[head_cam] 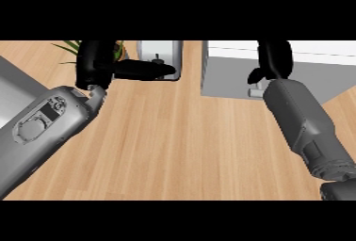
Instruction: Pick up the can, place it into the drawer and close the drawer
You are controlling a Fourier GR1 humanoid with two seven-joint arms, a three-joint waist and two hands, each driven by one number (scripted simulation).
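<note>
No can shows anywhere in the head view. The drawer (226, 77) is a grey box with a white upper part at the back right of the wooden counter. My right hand (275, 59) reaches over its left-to-middle part, fingers stretched away toward the back and thumb hanging at the drawer's front face; nothing shows in it. My left hand (96, 61) stays at the back left, fingers up and thumb pointing right, holding nothing. What lies under the right hand is hidden.
A silver appliance (161, 56) stands at the back centre, just behind the left thumb. Green plant leaves (69, 47) show at the far left back. Light wooden counter (181, 141) spreads between the two grey forearms.
</note>
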